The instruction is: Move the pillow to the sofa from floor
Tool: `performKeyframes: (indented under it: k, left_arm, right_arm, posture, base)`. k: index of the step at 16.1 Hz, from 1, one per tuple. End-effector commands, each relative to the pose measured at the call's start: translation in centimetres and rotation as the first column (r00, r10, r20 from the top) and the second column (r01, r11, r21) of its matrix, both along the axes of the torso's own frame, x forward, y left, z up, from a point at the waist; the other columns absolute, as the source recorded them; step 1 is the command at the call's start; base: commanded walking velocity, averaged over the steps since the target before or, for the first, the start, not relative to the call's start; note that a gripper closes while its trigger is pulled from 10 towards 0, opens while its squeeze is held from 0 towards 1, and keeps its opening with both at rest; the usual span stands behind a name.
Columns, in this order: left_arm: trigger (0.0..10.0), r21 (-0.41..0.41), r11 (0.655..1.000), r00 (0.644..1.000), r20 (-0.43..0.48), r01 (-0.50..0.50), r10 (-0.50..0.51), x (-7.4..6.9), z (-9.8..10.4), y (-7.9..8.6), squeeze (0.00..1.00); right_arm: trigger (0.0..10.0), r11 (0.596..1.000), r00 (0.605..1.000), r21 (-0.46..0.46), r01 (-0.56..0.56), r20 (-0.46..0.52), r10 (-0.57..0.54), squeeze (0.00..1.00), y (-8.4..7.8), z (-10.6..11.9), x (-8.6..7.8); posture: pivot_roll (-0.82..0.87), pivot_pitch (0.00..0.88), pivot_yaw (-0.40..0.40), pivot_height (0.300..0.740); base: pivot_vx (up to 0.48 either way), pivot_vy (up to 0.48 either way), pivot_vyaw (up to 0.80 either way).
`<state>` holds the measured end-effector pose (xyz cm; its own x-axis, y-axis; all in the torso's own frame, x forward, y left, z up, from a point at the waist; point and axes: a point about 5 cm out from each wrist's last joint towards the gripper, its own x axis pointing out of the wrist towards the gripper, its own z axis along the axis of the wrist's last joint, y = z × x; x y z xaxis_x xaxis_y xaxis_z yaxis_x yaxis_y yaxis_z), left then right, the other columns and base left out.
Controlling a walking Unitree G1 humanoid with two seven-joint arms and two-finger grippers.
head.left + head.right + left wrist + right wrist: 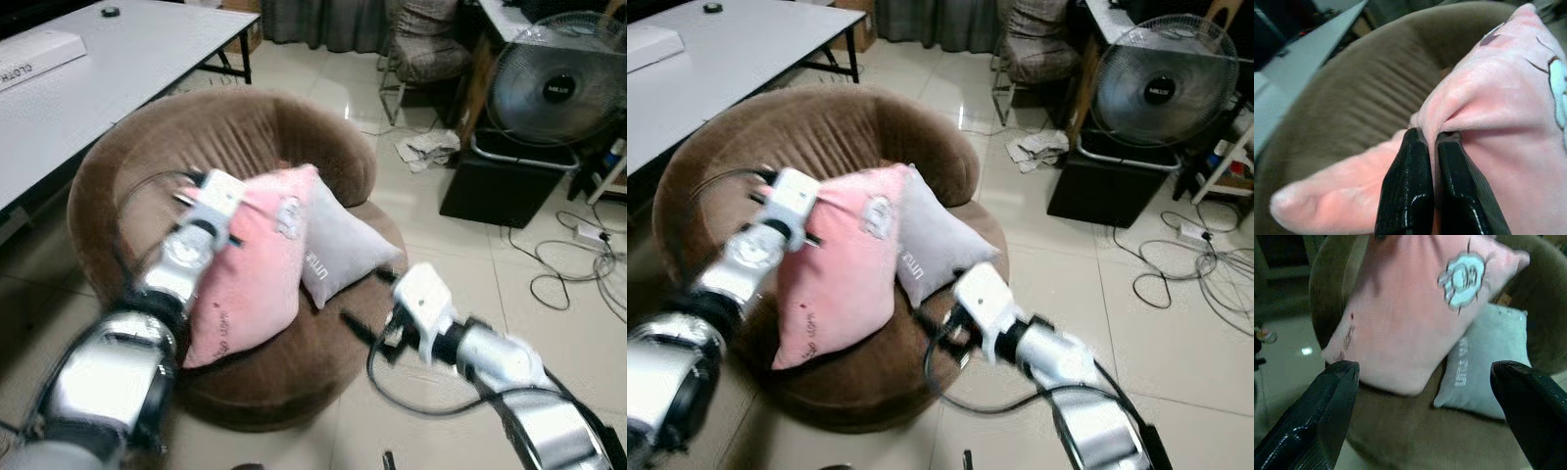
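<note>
Left wrist view: the left end effector (1432, 142) pinches a fold of the pink pillow (257, 264) at frame centre, over the round brown sofa (147, 147) beside a grey pillow (343, 245). The right end effector (1425, 374) is spread, lower right.

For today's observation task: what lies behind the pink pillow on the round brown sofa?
A grey pillow leans behind the pink pillow, on the brown sofa seat. Its left part is covered, as is the seat beneath. The left gripper pinches the pink pillow's edge.
</note>
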<state>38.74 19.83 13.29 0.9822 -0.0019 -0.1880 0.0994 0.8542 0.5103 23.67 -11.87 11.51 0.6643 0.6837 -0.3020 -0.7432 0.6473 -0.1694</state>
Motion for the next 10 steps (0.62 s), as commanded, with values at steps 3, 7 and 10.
performKeyframes:
  k: [3,7,10]
  left_arm:
    - [10.0,0.0,0.999,0.997,0.067,-0.04,0.04,1.1,2.6,0.5,0.04]
    - [10.0,0.01,1.0,0.993,0.118,-0.002,0.001,1.5,4.0,0.0,1.0]
    - [10.0,0.01,1.0,0.992,0.126,-0.023,0.021,1.5,3.9,0.3,1.0]
  right_arm:
    - [10.0,1.0,1.0,0.001,0.006,-0.001,-0.006,0.0,0.5,1.1,-0.8]
    - [10.0,0.998,0.998,-0.002,0.066,-0.009,-0.066,0.0,0.1,1.5,-1.8]
    - [10.0,0.997,0.997,-0.003,0.078,-0.013,-0.078,0.0,0.1,1.7,-2.0]
  posture:
    - [-0.15,0.097,-0.02,0.74]
    - [-0.18,0.119,-0.034,0.74]
    - [-0.18,0.122,-0.034,0.74]
  base:
    - [0.0,0.0,0.0]
    - [0.0,0.0,0.0]
    - [0.0,0.0,0.0]
